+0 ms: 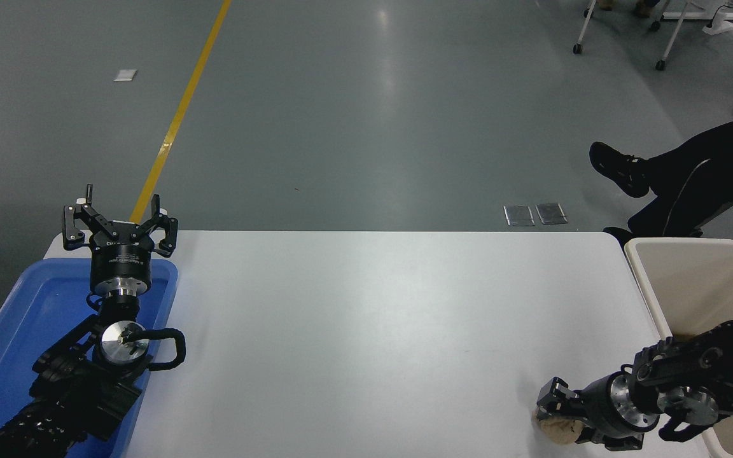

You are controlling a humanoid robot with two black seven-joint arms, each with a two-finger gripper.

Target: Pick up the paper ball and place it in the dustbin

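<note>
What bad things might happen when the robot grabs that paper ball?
The paper ball lies near the table's front edge, mostly hidden under the right gripper, so a nudge might roll it off. Crumpled paper may slip during lifting. The arm already reaches across the dustbin's rim and might bump it.

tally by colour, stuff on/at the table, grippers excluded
Tan-brown: 1, the paper ball, mostly hidden under the right gripper
Cream-white: 1, the dustbin
Blue: 1, the tray
Total: 3
</note>
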